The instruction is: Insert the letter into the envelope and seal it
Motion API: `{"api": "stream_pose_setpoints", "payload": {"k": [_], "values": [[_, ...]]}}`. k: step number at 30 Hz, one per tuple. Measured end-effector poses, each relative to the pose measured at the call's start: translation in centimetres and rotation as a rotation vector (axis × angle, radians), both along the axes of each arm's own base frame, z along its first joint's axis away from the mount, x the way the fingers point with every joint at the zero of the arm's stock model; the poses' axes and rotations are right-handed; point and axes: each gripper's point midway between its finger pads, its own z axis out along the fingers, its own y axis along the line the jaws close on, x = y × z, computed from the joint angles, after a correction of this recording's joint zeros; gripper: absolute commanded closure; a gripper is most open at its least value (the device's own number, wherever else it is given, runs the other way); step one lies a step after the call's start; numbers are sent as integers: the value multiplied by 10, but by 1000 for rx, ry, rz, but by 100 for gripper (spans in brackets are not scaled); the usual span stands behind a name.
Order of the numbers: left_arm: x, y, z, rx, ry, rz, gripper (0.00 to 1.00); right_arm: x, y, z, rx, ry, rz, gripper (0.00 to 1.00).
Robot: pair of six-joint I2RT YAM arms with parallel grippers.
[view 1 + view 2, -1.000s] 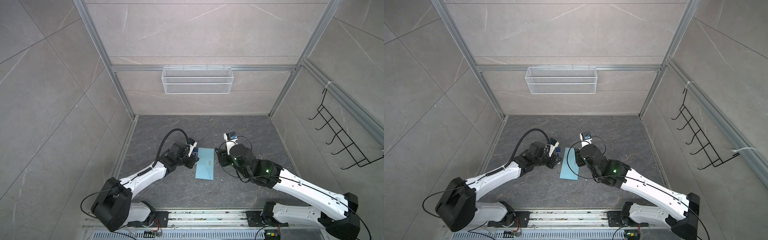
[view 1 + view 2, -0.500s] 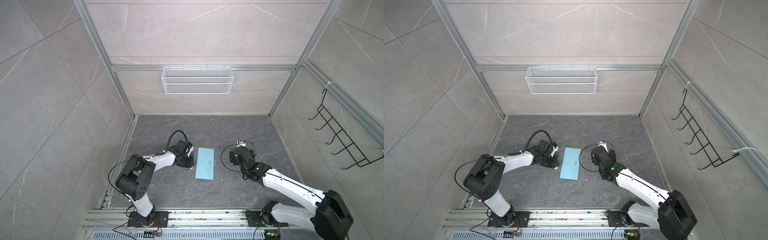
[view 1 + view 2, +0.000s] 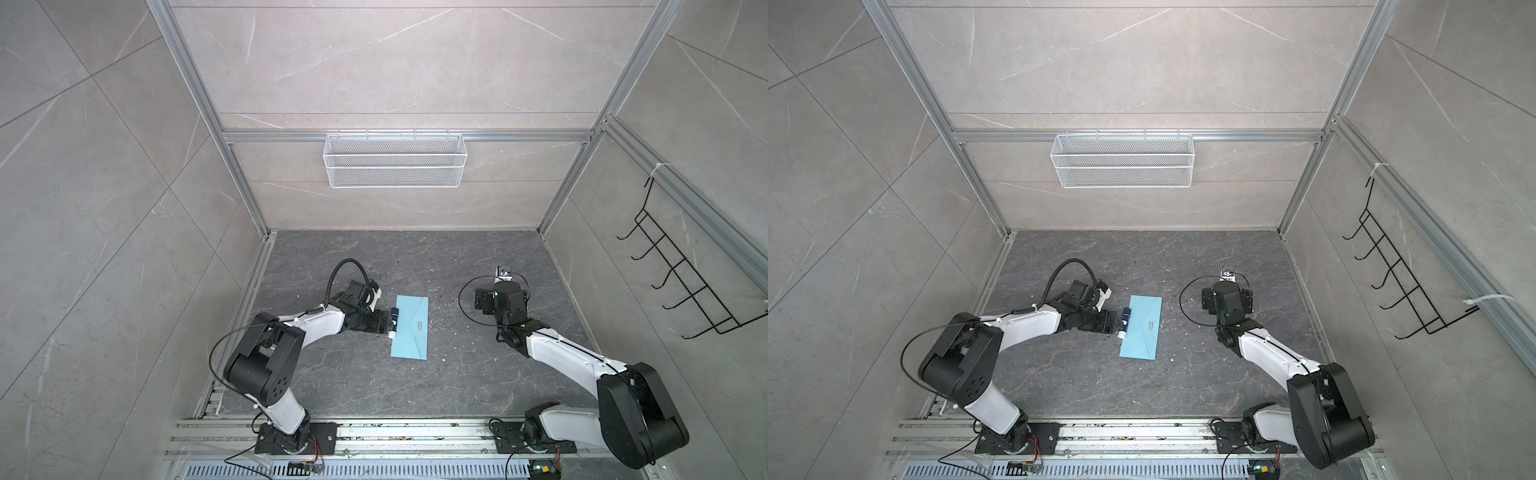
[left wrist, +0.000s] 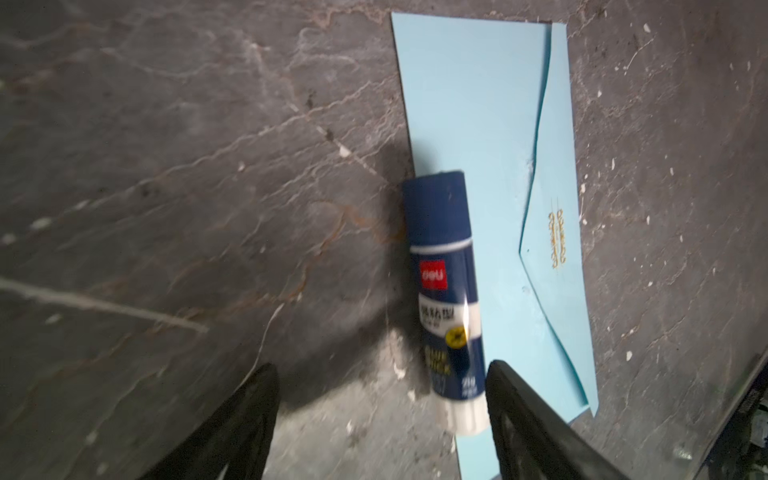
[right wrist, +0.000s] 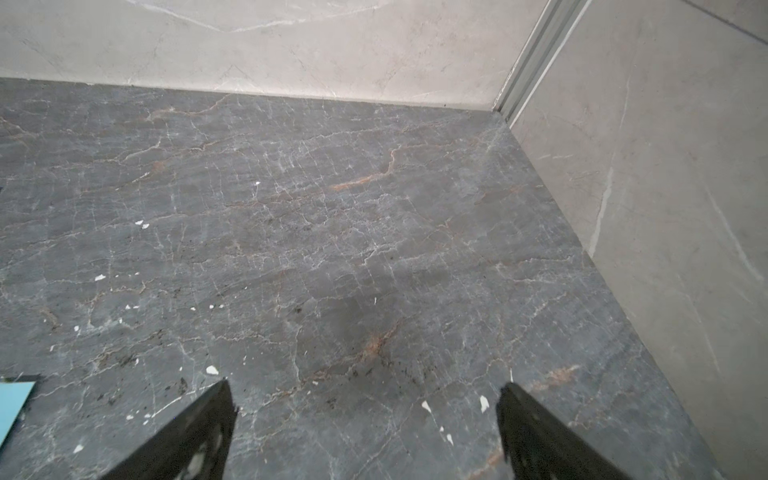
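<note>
The left gripper [image 4: 380,368] had just let go: its jaws stood spread, and the glue stick [image 4: 444,282] lay loose along the envelope [image 4: 478,124] edge. The envelope lay flat between the arms, flap folded down. No letter showed; it was likely inside. Farther off, the right gripper [image 5: 366,385] had withdrawn, jaws spread and empty. Sealing looked finished.

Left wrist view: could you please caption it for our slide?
Blue-and-white cylindrical glue stick lies on the edge of the closed light blue paper envelope, before the open left gripper.
</note>
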Motion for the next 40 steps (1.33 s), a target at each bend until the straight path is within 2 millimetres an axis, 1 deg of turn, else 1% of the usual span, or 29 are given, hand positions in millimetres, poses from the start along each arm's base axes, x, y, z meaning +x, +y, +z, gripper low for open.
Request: {"api": "stream_pose_setpoints", "payload": {"k": [2,4,5,6,8,10,11,12,14,16,20,23,25,27,31,33,34,36,37,40], "values": [[-3,14,18,24,-83,25,8,-1,-5,-16,-8,2,5,0],[-1,32,50,46,-232,70,1,-5,-7,-35,-28,37,21,0],[1,40,64,56,-304,92,1,-6,-7,-39,-36,35,32,0],[3,52,82,73,-403,126,0,-6,-6,-41,-39,20,46,0],[5,75,107,109,-569,191,1,-4,-6,-43,-24,-17,66,0],[4,102,119,168,-697,262,1,-3,-10,-47,-8,-31,80,0],[4,114,121,201,-740,296,0,-2,-11,-47,1,-38,87,0],[5,128,119,243,-782,333,1,0,-12,-45,15,-53,98,0],[5,154,107,333,-825,392,1,4,-12,-42,40,-78,119,0],[4,179,88,425,-830,438,1,8,-11,-43,57,-90,138,1],[4,216,56,515,-785,504,1,9,-6,-43,76,-96,170,1],[12,235,40,533,-751,547,1,10,-4,-41,82,-106,182,1],[18,239,32,527,-731,546,1,11,-3,-40,86,-110,189,1],[26,239,28,513,-709,535,1,11,-2,-39,88,-111,193,1],[55,237,42,418,-751,535,1,11,-2,-39,89,-111,196,1],[65,237,37,387,-768,536,1,11,-2,-39,89,-111,196,1],[66,237,27,382,-747,529,1,11,-2,-39,89,-111,196,1],[62,236,12,375,-691,511,1,11,-1,-39,90,-111,197,1],[62,235,10,368,-687,510,1,11,-1,-39,90,-111,198,1],[69,235,16,351,-694,519,1,11,-1,-39,93,-110,203,1]]}}
